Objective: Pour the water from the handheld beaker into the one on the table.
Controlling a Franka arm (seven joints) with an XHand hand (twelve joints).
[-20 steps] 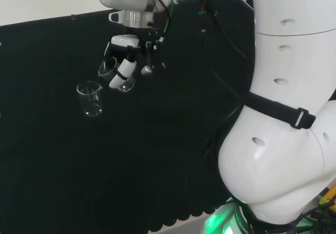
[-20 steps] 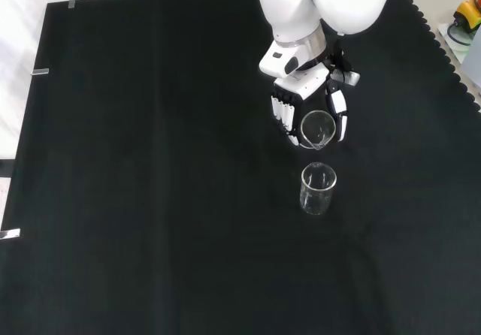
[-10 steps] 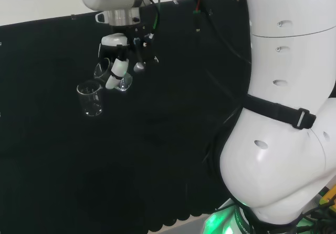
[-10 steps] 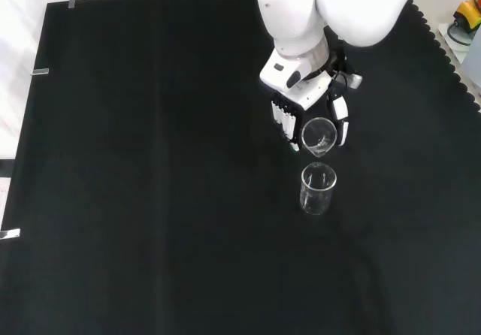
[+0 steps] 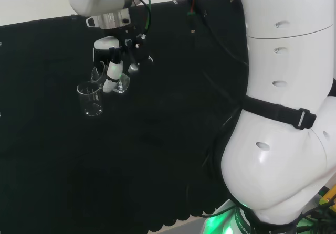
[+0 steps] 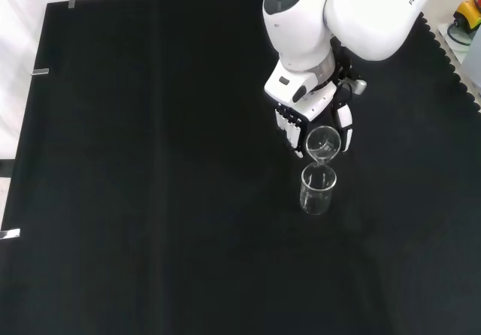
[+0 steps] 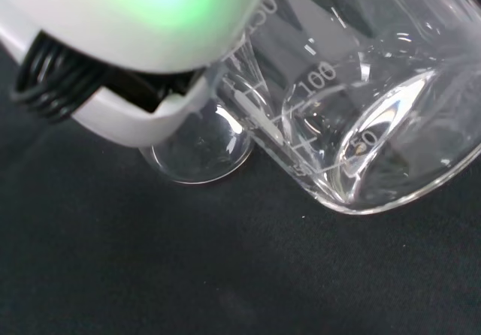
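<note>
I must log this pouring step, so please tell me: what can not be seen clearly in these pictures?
- Water level in the held beaker: clear glass on black cloth, head and front views; in the wrist view, glare on the glass.
- Whether water is falling into the table beaker: too small, front view.
- The hand: the arm's white link covers part of it, front view.
- The table beaker's rim: behind the blurred white hand part, wrist view.

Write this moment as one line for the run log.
hand: shut on held beaker | beaker: tilted, lip above table beaker | table beaker: upright on black cloth | stage: pour starting
</note>
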